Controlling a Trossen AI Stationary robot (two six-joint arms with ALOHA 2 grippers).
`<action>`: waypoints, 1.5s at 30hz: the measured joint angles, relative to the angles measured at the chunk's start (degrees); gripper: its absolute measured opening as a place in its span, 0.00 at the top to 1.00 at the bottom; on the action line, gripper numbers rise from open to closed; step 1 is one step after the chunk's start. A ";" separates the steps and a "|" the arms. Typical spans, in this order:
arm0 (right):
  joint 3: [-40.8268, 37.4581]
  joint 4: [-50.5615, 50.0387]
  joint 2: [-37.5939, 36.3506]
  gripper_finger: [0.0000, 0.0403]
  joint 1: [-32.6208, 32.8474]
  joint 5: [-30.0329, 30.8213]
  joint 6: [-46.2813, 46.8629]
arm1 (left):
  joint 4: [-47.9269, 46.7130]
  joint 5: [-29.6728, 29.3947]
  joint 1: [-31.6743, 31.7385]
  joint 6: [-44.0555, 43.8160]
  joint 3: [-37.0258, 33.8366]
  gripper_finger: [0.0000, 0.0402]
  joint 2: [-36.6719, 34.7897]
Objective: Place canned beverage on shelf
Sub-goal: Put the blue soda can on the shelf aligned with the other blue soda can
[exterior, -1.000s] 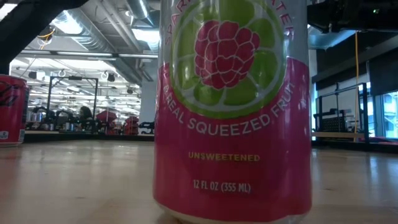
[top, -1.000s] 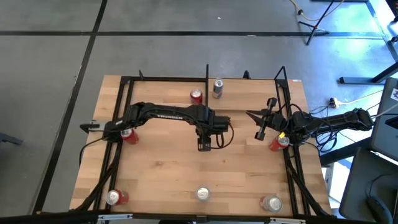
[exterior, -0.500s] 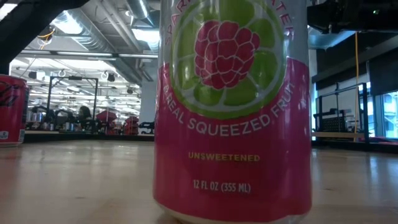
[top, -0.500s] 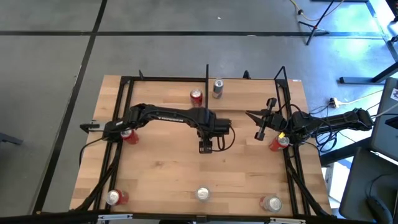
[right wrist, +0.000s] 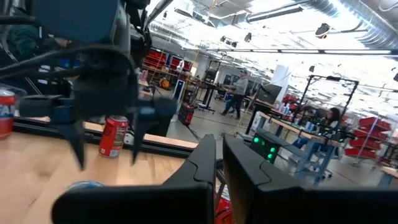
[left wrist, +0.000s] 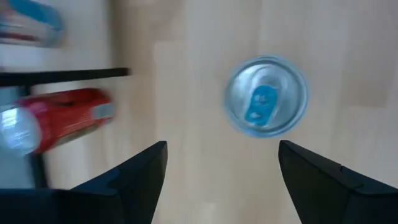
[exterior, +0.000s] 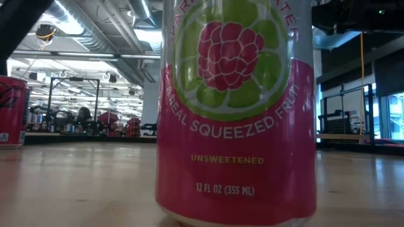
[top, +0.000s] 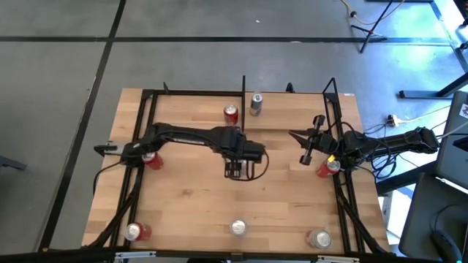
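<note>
Pink can (exterior: 237,113) up close, white top band, a red raspberry on a green lime slice. Red can (exterior: 11,112) at the edge. Silver lid with a blue tab (left wrist: 265,96). Pale wooden table (top: 183,197), black frame bars (top: 243,91).

Two cans (top: 231,112) are at the table's (top: 183,204) far edge — three more, seemingly upright, along its near edge.
</note>
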 joint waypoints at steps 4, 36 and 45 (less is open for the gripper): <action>0.00 -0.33 0.00 0.95 0.00 -0.93 0.18 | 9.30 -1.27 -1.27 -1.92 -13.92 0.28 -10.05; 14.19 -8.32 36.06 0.94 0.00 -9.67 24.51 | 104.66 -0.71 -3.71 4.39 -98.28 0.28 -47.23; 16.48 -9.15 43.69 0.56 0.00 -15.01 27.61 | 104.70 -0.67 -5.93 4.41 -98.28 0.28 -47.23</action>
